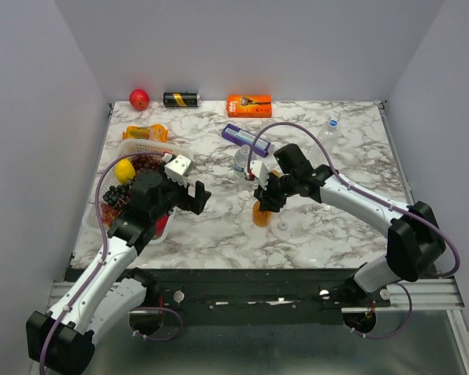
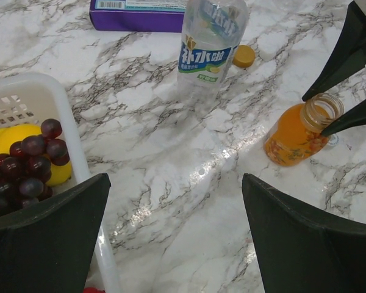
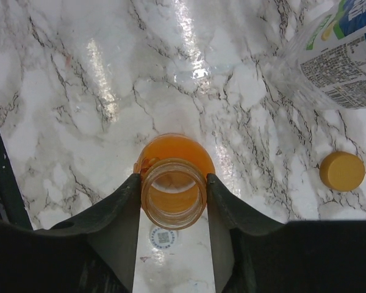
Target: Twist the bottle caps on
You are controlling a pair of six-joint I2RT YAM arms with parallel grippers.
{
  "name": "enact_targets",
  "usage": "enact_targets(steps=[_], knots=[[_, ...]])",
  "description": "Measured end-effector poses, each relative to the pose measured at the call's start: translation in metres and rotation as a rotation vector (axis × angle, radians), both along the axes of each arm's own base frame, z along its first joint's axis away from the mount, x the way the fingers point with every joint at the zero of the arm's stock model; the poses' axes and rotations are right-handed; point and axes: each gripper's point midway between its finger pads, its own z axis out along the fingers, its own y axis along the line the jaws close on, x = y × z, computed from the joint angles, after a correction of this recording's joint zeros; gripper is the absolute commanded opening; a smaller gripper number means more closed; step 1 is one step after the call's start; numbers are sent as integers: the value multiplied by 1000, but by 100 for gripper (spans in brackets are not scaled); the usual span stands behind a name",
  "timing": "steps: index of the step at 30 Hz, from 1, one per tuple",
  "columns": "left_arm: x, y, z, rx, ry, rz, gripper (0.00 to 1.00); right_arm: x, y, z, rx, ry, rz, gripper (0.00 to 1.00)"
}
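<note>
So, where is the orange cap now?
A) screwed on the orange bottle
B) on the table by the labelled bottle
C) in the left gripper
B: the orange cap lies on the table by the labelled bottle; the orange bottle, held by the right gripper, has an open mouth.

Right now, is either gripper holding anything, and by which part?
Right gripper clamps the orange bottle by its open neck, a finger each side. Left gripper is open, holding nothing.
</note>
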Motion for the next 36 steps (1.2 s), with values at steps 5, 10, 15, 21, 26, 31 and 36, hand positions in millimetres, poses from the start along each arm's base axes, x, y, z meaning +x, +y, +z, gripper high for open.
enact_targets(steps=[5, 10, 15, 21, 26, 31, 36], knots=[[-9, -18, -11, 5, 37, -130, 99, 0, 0, 6, 1, -3, 3, 18], [-38, -46, -26, 2, 43, -363, 99, 3, 15, 62, 108, -38, 7, 10], [-59, -72, -31, 7, -6, -490, 99, 4, 33, 126, 260, -41, -22, 5], [-50, -84, -20, -25, -95, -444, 99, -6, 41, 137, 321, 56, -49, 5], [-46, -94, -20, -52, -87, -441, 99, -9, 45, 139, 339, 104, -62, 5], [-48, -105, -27, -66, -55, -460, 99, -11, 50, 146, 367, 141, -64, 5], [-45, -111, -26, -79, -49, -463, 98, -12, 53, 146, 380, 164, -59, 5]])
